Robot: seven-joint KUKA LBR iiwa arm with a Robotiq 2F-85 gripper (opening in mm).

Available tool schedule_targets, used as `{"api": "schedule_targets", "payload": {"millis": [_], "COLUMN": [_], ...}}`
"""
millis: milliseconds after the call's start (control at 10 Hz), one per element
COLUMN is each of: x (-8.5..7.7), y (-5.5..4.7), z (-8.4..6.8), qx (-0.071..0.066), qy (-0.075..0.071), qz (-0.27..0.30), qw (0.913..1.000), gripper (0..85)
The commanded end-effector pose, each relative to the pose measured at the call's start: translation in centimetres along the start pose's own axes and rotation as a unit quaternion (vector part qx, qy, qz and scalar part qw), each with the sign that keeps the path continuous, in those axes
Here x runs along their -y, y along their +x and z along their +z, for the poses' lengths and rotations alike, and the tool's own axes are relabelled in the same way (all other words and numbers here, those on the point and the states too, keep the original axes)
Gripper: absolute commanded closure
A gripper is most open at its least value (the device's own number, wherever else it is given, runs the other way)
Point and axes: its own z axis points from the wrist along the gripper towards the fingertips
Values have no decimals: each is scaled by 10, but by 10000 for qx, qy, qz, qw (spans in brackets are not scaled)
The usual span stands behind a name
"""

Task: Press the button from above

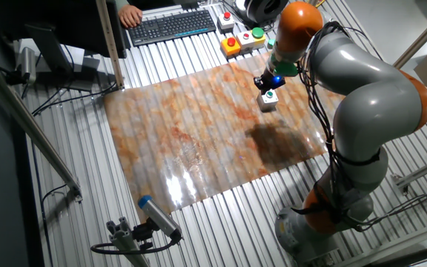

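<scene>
- Fixed view: the button, small green cap on a white cube housing, sits on the mottled orange-brown mat, toward the mat's far right edge.
- I have the gripper right above it, tip over the green cap; from this angle I can't tell if it's touching or just hovering.
- Finger gap not resolvable here, too small and dark, so I can't tell how wide the fingers are; nothing seems to be held.
- Step in hand: approach or press, lined up over the cap; I can't tell whether the press itself has started or is still to come.
- Next move calls for a straight vertical push down onto the cap, keeping centred; the housing is small and looks loose on the mat, so an off-centre push could tip or slide it.
- The arm folds over from the right side of the table, orange joints, grey links, base at the lower right.
- Distractors beyond the mat's far edge: orange box with red button, yellow box with larger green button, another small box with a red button. All well apart from my tip, not targets.
- Containers: none that I can see, no bins or trays, nothing holding anything.
- Further out: keyboard at the far side with a person's hand beside it; a blue-ended camera is mounted on a post off the mat's near edge.
</scene>
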Motion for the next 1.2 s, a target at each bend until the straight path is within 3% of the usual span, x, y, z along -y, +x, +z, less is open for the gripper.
{"api": "schedule_targets", "payload": {"millis": [0, 200, 300, 400, 500, 600, 700, 800, 900, 1100], "x": [0, 0, 0, 0, 0, 0, 0, 0, 0, 0], "y": [0, 0, 0, 0, 0, 0, 0, 0, 0, 0], "z": [0, 0, 0, 0, 0, 0, 0, 0, 0, 0], "qx": [-2, 58, 194, 260, 276, 283, 320, 307, 176, 136], "qy": [37, 104, 142, 103, -97, -166, -136, -198, -281, -257], "qz": [-33, -90, -65, -93, -91, -102, -111, -120, -118, -99], "qw": [10000, 9999, 9997, 9996, 9995, 9994, 9993, 9993, 9994, 9995], "gripper": [850, 850, 850, 850, 850, 850, 850, 850, 850, 850]}}
